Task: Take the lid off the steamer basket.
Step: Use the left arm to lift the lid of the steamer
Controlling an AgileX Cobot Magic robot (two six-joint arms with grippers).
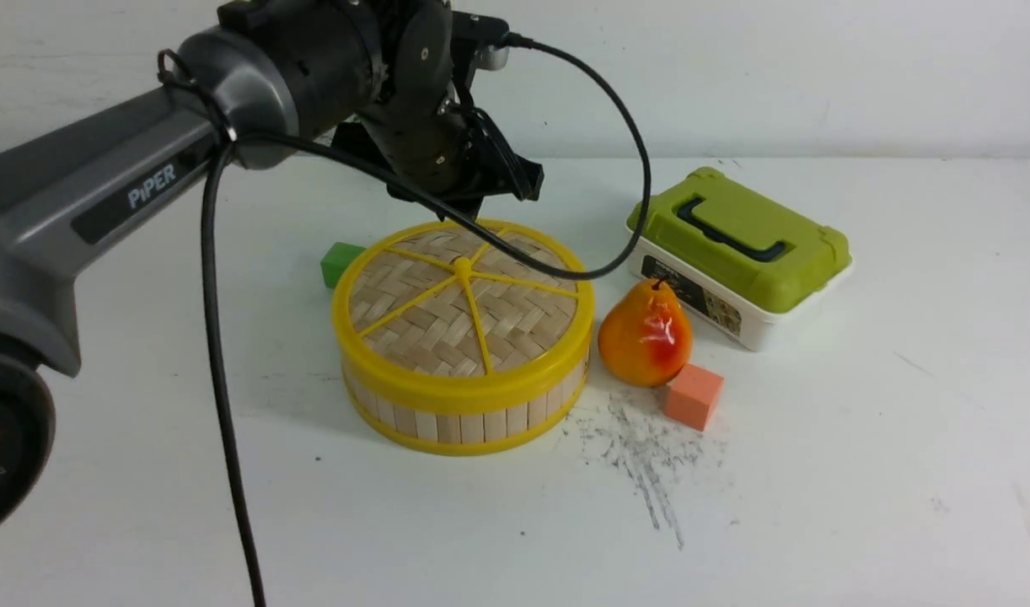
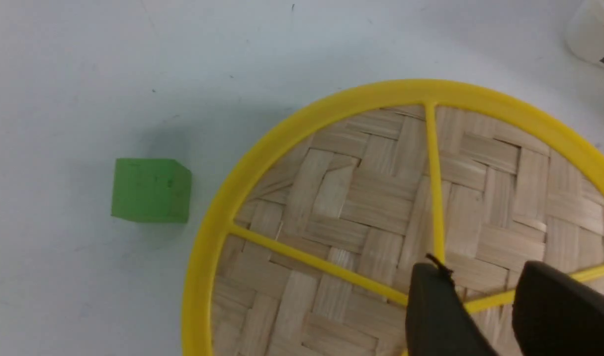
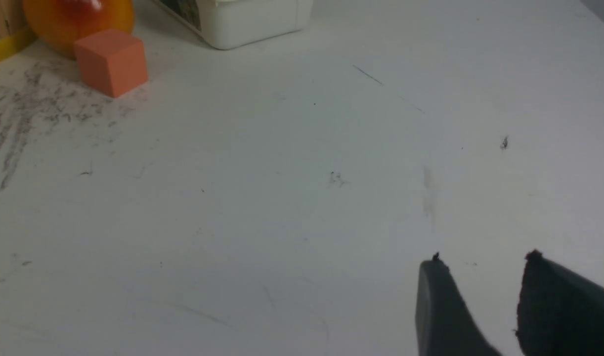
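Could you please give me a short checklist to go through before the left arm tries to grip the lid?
1. Lid seated flat on the steamer basket: ok.
2. Left gripper open, holding nothing: ok.
3. Left gripper above the lid's middle, with a spoke showing between its jaws: ok. Whether it touches the lid: it does not.
4. Pear clear of the basket: cannot tell; it stands very close beside it.
5. Green cube apart from the basket: ok.
6. Right gripper open over the table, away from the basket: ok.
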